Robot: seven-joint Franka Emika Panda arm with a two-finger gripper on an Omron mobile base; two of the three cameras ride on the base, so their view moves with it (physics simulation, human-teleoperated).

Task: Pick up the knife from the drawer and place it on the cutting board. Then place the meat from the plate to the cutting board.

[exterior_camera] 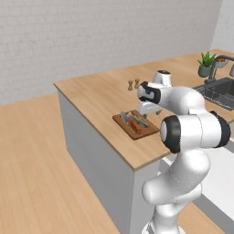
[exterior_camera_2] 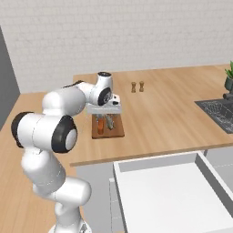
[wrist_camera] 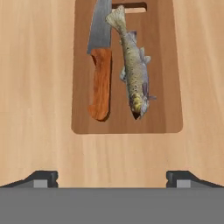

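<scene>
Knife [wrist_camera: 100,65] and fish [wrist_camera: 133,65] both lie on the board [wrist_camera: 168,87], upper centre; my gripper [wrist_camera: 112,178] hangs open, empty: task looks done.

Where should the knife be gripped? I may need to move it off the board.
Grip the knife by its orange-brown handle, coming straight down, jaws across the handle's width. It lies flat on the cutting board, with the fish close along one side, so clearance there looks tight.
</scene>
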